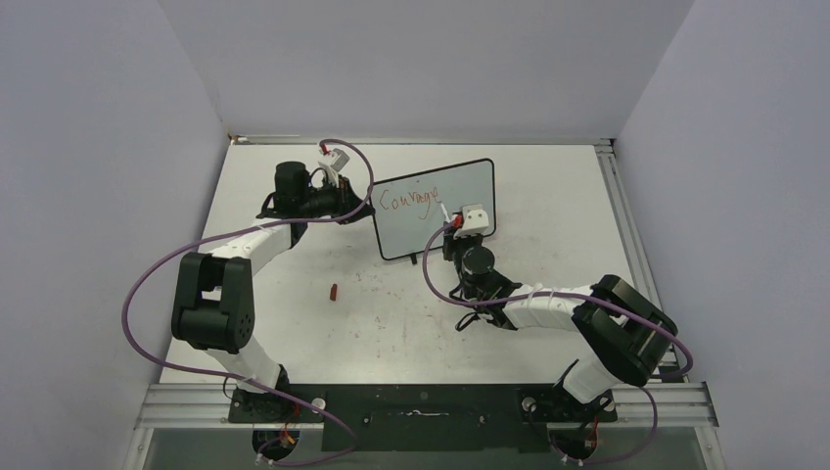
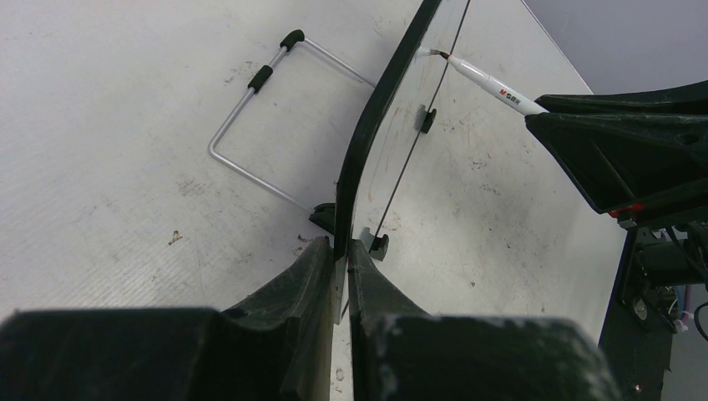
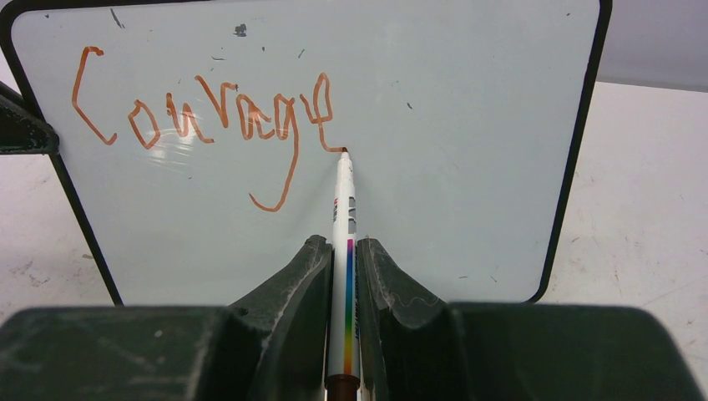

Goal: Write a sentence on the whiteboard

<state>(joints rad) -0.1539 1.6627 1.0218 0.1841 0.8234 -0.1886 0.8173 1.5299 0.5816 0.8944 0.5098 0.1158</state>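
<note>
Lab: plain walls [image 1: 411,59], aluminium-railed table [image 1: 558,196]

I have the whiteboard [image 1: 421,233] mid-table: left gripper [image 2: 341,251] on its left edge, right gripper [image 3: 345,255] before it, marker [image 3: 343,188] tip on its face.

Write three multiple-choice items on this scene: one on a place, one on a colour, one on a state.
1. Which side of the small glossy white black-framed whiteboard does the left tool clamp, in the top view? A) left B) right C) top
2. What colour is the handwritten word "Courage"? A) blue B) red C) green
3. The slim white marker in the right tool is: A) capped B) on the table C) tip on the board
Key: 1 A, it closes on the left frame edge; 2 B, red strokes; 3 C, tip meets the last stroke.
</note>
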